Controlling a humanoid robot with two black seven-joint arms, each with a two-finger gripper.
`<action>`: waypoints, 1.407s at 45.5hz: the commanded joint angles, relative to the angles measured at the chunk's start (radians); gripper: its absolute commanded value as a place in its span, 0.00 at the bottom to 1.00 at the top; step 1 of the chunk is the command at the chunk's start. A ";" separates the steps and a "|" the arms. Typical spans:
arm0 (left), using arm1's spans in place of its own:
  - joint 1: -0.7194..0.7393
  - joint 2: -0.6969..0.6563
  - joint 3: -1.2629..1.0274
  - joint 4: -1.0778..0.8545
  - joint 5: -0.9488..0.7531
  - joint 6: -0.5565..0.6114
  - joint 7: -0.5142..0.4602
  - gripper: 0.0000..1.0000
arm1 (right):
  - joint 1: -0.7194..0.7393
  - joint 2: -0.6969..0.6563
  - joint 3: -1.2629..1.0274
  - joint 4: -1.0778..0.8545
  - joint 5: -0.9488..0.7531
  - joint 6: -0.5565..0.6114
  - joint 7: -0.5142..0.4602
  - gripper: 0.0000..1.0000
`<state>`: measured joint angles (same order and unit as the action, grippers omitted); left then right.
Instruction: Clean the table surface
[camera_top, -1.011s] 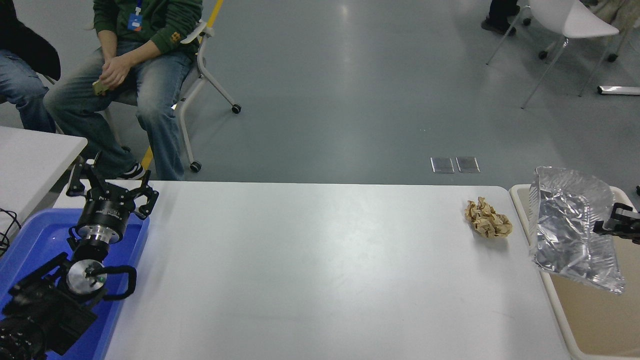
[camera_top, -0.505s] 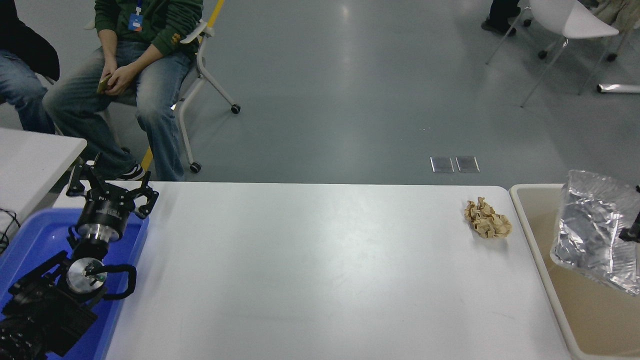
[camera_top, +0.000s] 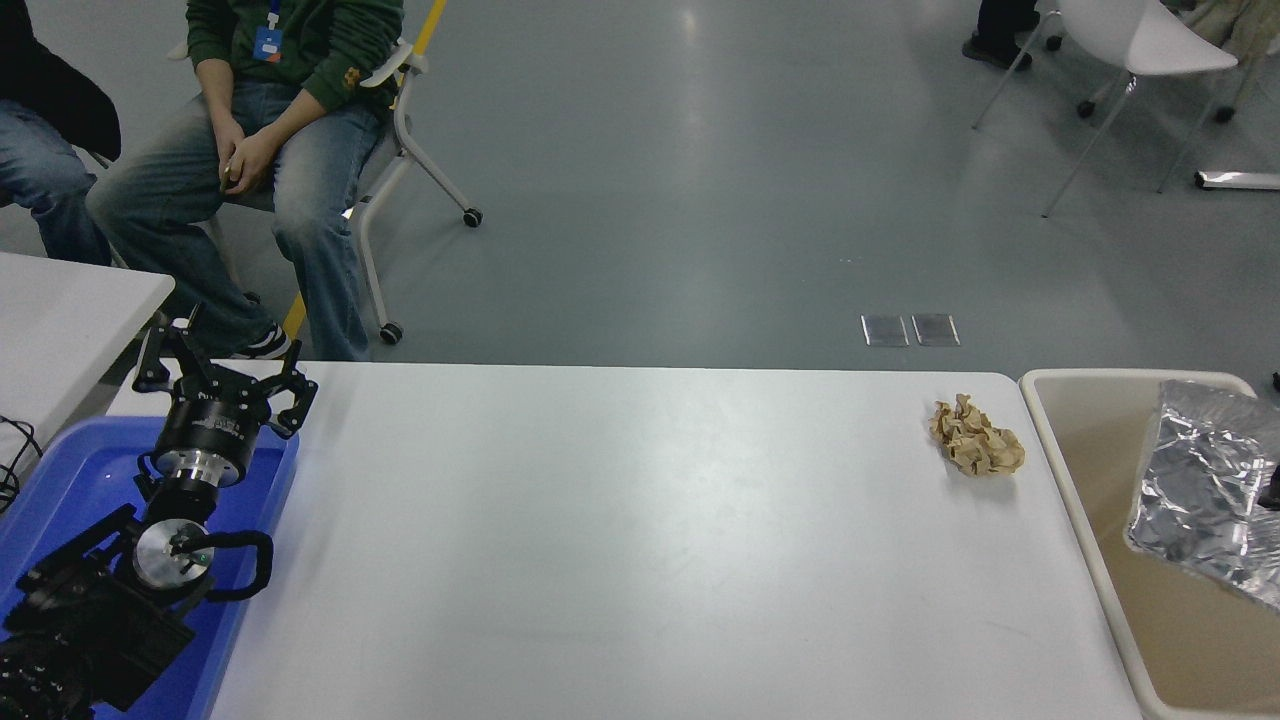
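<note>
My left end effector (camera_top: 222, 362) sits parked at lower left over the blue tray (camera_top: 60, 480), fingers spread apart, gripping nothing. My right end effector (camera_top: 1272, 494) barely shows at the right edge, a dark sliver against the silver foil bag (camera_top: 1205, 485); can't tell whether it is clamped on the bag or loose. The bag hangs crumpled over the beige bin (camera_top: 1090, 470), which stands just beside the right end of the worktop (camera_top: 640, 540). The worktop fills the middle of the view, white-grey, wide. One crumpled brown paper wad (camera_top: 976, 437) lies on it near the far right corner, close to the bin but apart from it. A person in jeans (camera_top: 245, 150) sits on a chair beyond the far left side, hands together.
</note>
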<state>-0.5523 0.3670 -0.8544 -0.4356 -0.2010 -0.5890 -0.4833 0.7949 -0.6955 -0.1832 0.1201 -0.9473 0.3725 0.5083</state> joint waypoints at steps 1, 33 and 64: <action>0.000 0.001 0.000 0.000 0.000 0.000 0.000 1.00 | -0.071 0.090 -0.122 -0.132 0.002 -0.179 0.050 0.00; 0.000 0.000 0.000 0.000 0.000 0.000 0.000 1.00 | -0.115 0.192 -0.219 -0.204 0.004 -0.434 -0.077 0.00; 0.000 0.000 0.000 0.000 0.000 0.000 0.000 1.00 | -0.109 0.218 -0.223 -0.204 0.004 -0.501 -0.119 0.75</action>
<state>-0.5523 0.3667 -0.8544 -0.4356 -0.2009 -0.5890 -0.4832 0.6824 -0.4819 -0.4049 -0.0832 -0.9434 -0.1023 0.3950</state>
